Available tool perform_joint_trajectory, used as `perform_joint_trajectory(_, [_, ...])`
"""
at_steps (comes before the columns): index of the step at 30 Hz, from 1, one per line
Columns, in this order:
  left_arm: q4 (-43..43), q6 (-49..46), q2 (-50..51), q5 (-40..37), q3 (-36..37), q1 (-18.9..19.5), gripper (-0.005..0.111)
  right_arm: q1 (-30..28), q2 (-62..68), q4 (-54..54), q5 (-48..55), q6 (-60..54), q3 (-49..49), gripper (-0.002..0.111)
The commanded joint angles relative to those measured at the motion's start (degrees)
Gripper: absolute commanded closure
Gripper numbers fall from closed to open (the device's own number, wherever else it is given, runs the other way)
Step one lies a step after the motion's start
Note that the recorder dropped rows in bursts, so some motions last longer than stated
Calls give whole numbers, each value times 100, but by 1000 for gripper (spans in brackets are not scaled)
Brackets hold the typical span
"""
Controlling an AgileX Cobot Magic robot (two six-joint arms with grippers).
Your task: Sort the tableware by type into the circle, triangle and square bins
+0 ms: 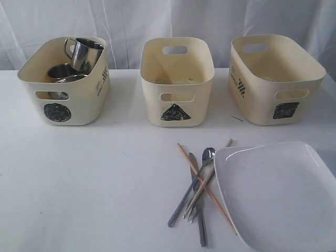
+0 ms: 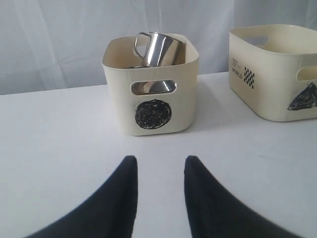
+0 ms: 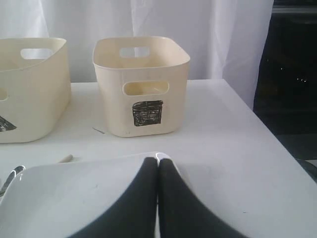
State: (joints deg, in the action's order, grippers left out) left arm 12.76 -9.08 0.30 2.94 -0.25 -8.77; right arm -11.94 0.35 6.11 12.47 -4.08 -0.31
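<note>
High above table: R gripper [image 3: 158, 161] closed; L gripper [image 2: 161, 158] parted, empty, circle bin [image 2: 124, 114] ahead.

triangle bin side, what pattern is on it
Black checkered diamond on triangle bin; best in left wrist view.

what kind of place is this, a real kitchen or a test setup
Most likely a staged test bench, not a kitchen: a white table backed by a white curtain, with alike cream tubs scribbled by hand, a circle tub, a triangle tub and a square tub.
</note>
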Motion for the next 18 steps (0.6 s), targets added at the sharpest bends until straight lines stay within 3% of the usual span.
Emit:
perform_joint_trajectory(1, [88, 14, -30, -56, 25, 20, 69, -10, -35, 9, -18, -21, 31, 108])
perform_joint_trajectory(18, [88, 310, -30, -225, 25, 20, 69, -10, -35, 9, -8, -21, 31, 108])
